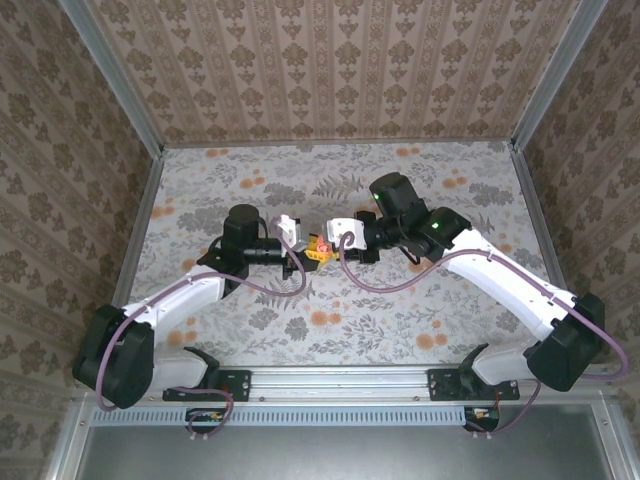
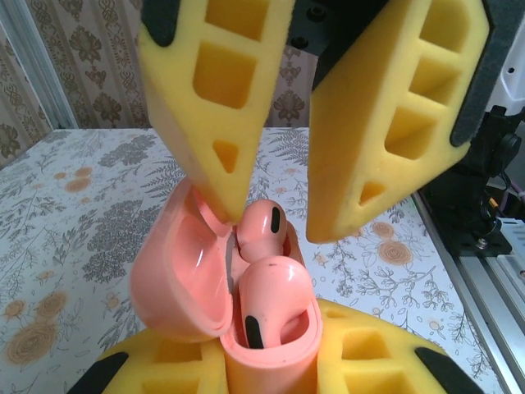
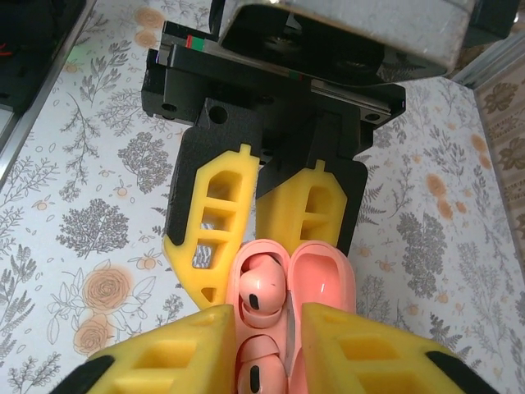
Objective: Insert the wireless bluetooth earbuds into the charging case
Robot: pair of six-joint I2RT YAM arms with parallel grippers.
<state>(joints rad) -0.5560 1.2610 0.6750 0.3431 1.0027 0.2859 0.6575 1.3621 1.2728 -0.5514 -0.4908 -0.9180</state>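
- The left claw [image 2: 267,359] is seen clamped on the lower body of the charging case [image 2: 283,369], which is held with its mouth turned toward the other arm.
- The lid [image 2: 176,279] is swung open to one side, so both wells are left uncovered.
- One earbud [image 2: 271,300] is seated in the nearer well, with a dark oval showing on its front.
- The second earbud [image 2: 261,231] is found just behind it, upright and, as far as can be told, only partly sunk into the far well. Its long axis is lined up with the well and with the line joining the two claws.
- The right claw [image 2: 283,217] is placed straight over that bud with its fingers apart. One yellow finger [image 2: 221,148] is touching the bud's head beside the lid edge, and the other is kept just clear, so no grip on the bud is shown.
- The bud is thus straddled by the right claw, which is judged the arm nearer the job, the left being taken up with holding. A short push along the bud's axis is judged to be called for, and a sideways slip could tip it against the lid.
- The flowered table [image 2: 90,205] is seen beyond.
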